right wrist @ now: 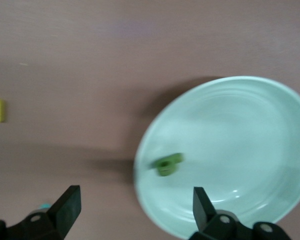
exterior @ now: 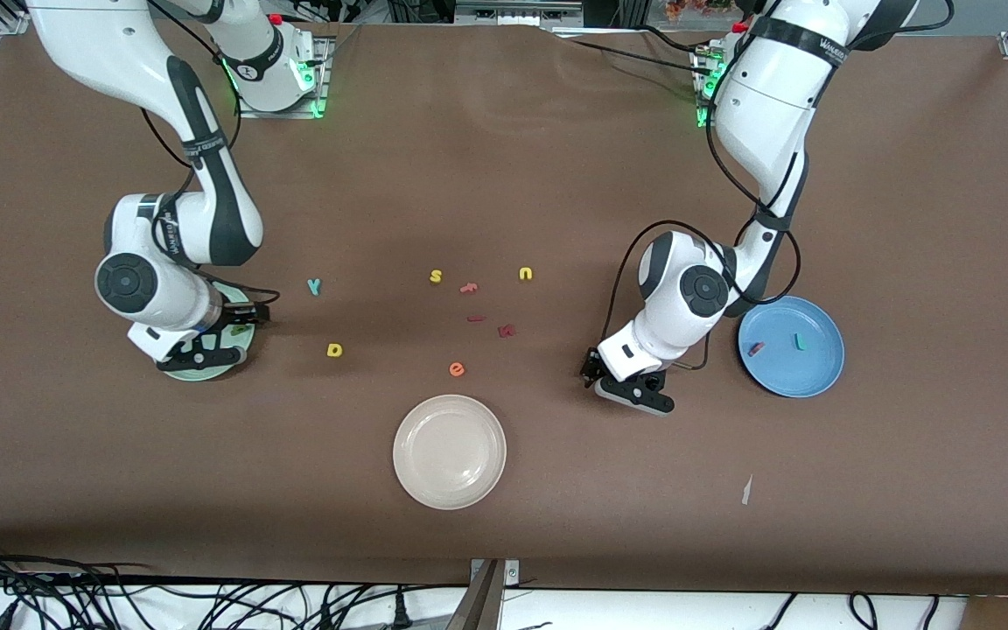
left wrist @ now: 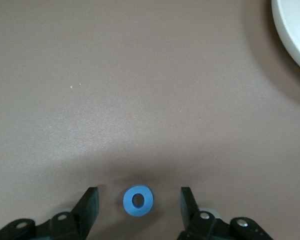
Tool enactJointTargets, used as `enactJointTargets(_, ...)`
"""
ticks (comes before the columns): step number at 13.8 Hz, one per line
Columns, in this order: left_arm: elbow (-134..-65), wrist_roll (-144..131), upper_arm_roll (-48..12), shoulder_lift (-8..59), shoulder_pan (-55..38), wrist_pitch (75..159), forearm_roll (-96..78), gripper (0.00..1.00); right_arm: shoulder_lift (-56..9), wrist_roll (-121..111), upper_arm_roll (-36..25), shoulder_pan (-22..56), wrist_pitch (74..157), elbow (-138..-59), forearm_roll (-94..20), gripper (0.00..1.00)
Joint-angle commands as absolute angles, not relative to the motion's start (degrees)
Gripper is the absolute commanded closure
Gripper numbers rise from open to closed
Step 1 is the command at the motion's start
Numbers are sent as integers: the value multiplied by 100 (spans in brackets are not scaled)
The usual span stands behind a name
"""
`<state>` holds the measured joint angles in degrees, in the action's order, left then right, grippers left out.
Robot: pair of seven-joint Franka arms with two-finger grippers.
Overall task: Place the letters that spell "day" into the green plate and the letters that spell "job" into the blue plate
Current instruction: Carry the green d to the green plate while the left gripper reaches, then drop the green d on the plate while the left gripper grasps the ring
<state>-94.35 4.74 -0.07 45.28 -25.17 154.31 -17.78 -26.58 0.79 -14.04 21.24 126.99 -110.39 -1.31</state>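
Jaws on my left gripper (left wrist: 138,212) stand open, one finger on each side of the blue "o" (left wrist: 138,201), which lies flat on the table (exterior: 556,490) and is untouched. To take it well, I judge I should come straight down with the ring centred and close gently, since so thin a foam piece could skid or tip. This left gripper hangs low over bare table between the cream plate (exterior: 450,451) and the blue plate (exterior: 791,346), so the carry to the blue plate is short; that plate already holds a teal letter (exterior: 801,341) and a reddish one (exterior: 756,348). My right gripper (right wrist: 135,212) is open too, over the rim of the green plate (right wrist: 250,130), with a dark green letter (right wrist: 169,164) on the plate below it, blurred. The yellow "d" (exterior: 334,350) and teal "y" (exterior: 314,286) lie on the table between the green plate and the middle cluster. That cluster holds a yellow "s" (exterior: 436,276), a yellow "u" (exterior: 526,274), an orange "e" (exterior: 457,369) and small red pieces I cannot read. Nothing lies in the left gripper's way.
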Motion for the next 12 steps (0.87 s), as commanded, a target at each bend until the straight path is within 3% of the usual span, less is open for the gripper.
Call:
enactJointTargets(1, -9281, 457, 114, 4641, -2681, 15478, -1881, 32, -2348, 719, -1082, 2136, 12612, -11284, -193, 0)
enactJointTargets(4, -9290, 466, 114, 4693, -2681, 15478, -1872, 40, -1979, 1124, -783, 2136, 13023, -11915, -202, 0)
enactJointTargets(8, -9308, 510, 114, 4737, -2681, 15495, -1854, 45, -1696, 1248, -659, 2136, 14386, -13006, -202, 0)
enactJointTargets(12, -9325, 536, 123, 4746, -2681, 15486, -1846, 70, -1889, 1266, -554, 2136, 14897, -13201, -202, 1)
